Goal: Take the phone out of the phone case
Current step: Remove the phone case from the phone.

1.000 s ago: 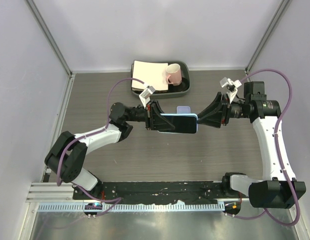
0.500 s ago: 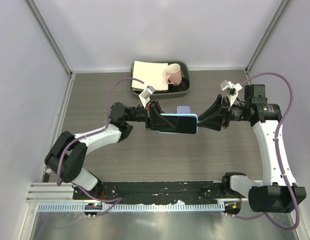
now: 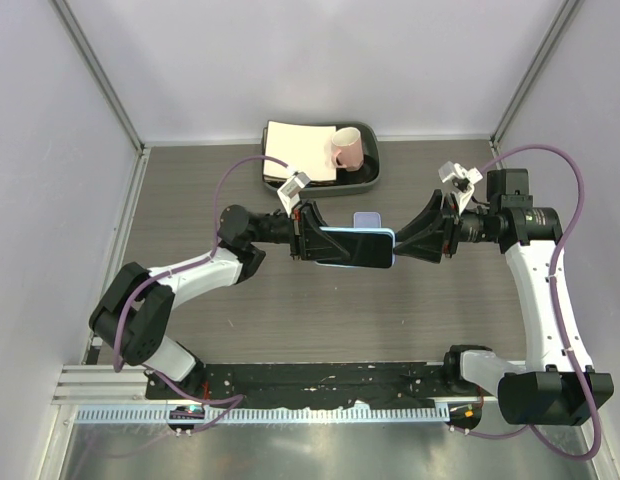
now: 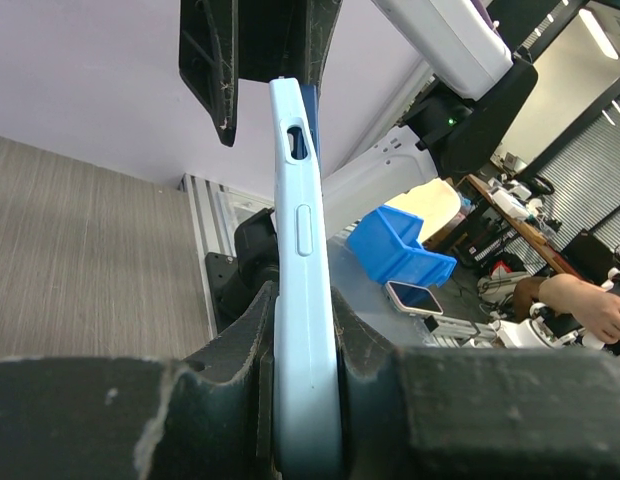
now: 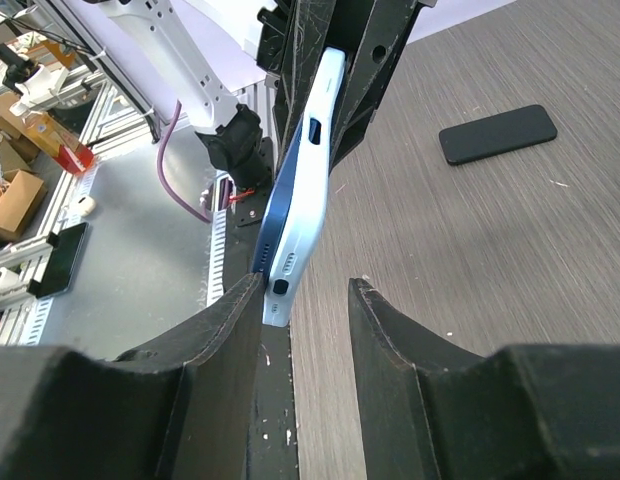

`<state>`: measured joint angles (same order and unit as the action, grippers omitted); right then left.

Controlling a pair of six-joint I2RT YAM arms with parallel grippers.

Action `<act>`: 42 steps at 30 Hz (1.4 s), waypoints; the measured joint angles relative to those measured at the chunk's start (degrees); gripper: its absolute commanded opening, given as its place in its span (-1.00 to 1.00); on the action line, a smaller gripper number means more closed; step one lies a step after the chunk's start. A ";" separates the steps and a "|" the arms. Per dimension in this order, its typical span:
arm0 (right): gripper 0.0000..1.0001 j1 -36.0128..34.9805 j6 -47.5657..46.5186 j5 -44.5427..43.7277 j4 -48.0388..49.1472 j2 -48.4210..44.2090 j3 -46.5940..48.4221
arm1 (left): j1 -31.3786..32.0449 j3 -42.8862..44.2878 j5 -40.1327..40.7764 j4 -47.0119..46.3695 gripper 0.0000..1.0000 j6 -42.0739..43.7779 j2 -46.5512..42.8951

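Note:
A phone in a light blue case (image 3: 358, 248) is held edge-up above the table's middle. My left gripper (image 3: 308, 240) is shut on its left end; in the left wrist view the case (image 4: 298, 240) stands clamped between both pads (image 4: 252, 360). My right gripper (image 3: 402, 243) is open at the phone's right end. In the right wrist view the case (image 5: 308, 190) shows a dark blue phone edge along its left side, and its bottom end sits between the spread fingers, against the left finger (image 5: 225, 320) and clear of the right one (image 5: 385, 320).
A dark tray (image 3: 371, 176) at the back holds a pink mug (image 3: 346, 149) and a stack of tan paper (image 3: 298, 143). A small flat phone-like slab (image 3: 366, 218) lies on the table behind the held phone; it also shows in the right wrist view (image 5: 498, 133).
My right arm has shifted slightly toward the phone's right end. The left gripper and the phone have stayed put.

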<state>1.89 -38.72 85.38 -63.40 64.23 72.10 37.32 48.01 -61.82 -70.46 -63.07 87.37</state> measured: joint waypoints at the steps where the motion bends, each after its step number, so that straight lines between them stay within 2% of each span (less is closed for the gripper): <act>1: -0.10 -0.04 -0.15 0.00 -0.02 0.00 -0.02 | 0.00 0.00 -0.04 -0.02 -1.00 0.00 0.00; 7: -0.11 -0.24 -0.74 0.09 0.00 0.00 -0.92 | -0.13 0.00 -0.57 0.00 -1.00 -0.07 0.00; 13: -0.03 -0.37 -0.07 0.24 -0.13 0.55 -1.20 | -0.26 0.00 -0.59 0.02 -1.00 -0.79 0.00; 26: -0.03 -0.83 5.95 -0.04 3.52 0.52 -1.25 | -0.70 0.07 -0.26 -0.39 -1.00 -1.05 0.00; 42: -0.17 -1.09 8.61 -0.07 4.57 0.46 -1.25 | -1.46 0.07 0.70 -0.46 -1.00 -1.03 0.02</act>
<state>0.80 -30.11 85.32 -58.83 64.69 70.85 35.86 48.07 -61.12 -70.91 -64.10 87.39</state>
